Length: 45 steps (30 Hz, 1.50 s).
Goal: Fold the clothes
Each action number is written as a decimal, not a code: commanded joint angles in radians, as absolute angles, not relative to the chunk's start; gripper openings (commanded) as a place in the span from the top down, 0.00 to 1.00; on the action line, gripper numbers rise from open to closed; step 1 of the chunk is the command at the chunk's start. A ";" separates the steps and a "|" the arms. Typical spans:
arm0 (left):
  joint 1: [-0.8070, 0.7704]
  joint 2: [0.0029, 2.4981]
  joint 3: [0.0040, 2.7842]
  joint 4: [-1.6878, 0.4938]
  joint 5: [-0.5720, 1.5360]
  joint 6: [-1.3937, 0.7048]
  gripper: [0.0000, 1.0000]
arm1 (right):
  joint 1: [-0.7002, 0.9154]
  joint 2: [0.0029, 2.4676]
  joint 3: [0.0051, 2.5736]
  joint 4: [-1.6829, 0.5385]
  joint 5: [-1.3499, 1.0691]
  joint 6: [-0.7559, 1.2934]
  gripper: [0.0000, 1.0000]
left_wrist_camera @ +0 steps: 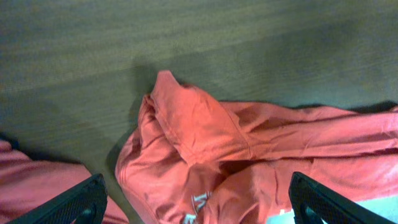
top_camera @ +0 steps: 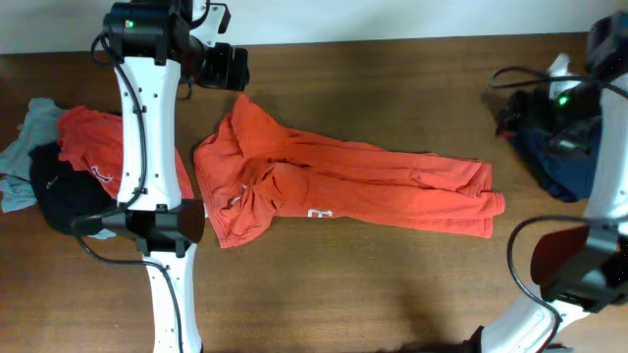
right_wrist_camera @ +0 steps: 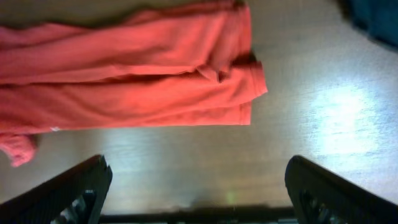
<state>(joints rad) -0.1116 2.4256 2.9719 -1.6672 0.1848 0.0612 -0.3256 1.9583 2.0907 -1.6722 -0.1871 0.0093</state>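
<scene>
- Brown wood-grain desk [top_camera: 392, 284], spanning nearly the whole overhead view.
- Pale strip [top_camera: 392, 18] along the desk's far edge.
- Bright glare patch [right_wrist_camera: 339, 115] on the desk in the right wrist view.

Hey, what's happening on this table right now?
Two robot arms are folding laundry. An orange T-shirt lies bunched lengthwise on the table. The left gripper hovers open over one end, the right gripper open by the other; neither holds anything. Other clothes sit piled at the left, a navy garment at the right.
</scene>
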 commanded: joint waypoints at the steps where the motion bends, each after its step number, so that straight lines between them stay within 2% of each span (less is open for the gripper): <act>1: -0.108 2.421 2.988 -1.650 0.207 0.084 0.07 | -0.319 1.971 1.990 -1.630 -0.068 0.064 0.07; 6: -0.108 2.421 2.988 -1.642 0.206 0.085 0.07 | -0.285 1.896 1.800 -1.488 -0.078 0.030 0.07; 11: -0.108 2.421 2.988 -1.632 0.206 0.084 0.07 | -0.184 1.670 1.659 -1.374 -0.023 0.015 0.07; 14: -0.109 2.421 2.988 -1.632 0.206 0.084 0.07 | -0.155 1.524 1.605 -1.338 0.039 0.046 0.01; 16: -0.109 2.421 2.988 -1.632 0.206 0.084 0.07 | -0.178 1.463 1.539 -1.319 0.031 0.045 0.01; 19: -0.109 2.422 2.988 -1.631 0.206 0.084 0.07 | -0.244 1.479 1.396 -1.271 -0.102 -0.081 0.01; 23: -0.109 2.422 2.988 -1.626 0.206 0.084 0.07 | -0.329 1.552 1.274 -1.153 -0.228 -0.127 0.01; 35: -0.109 2.422 2.987 -1.612 0.206 0.084 0.07 | -0.387 1.835 1.253 -0.960 -0.290 -0.179 0.00; 45: -0.109 2.422 2.987 -1.609 0.206 0.084 0.06 | -0.445 1.875 1.248 -0.900 -0.276 -0.180 0.04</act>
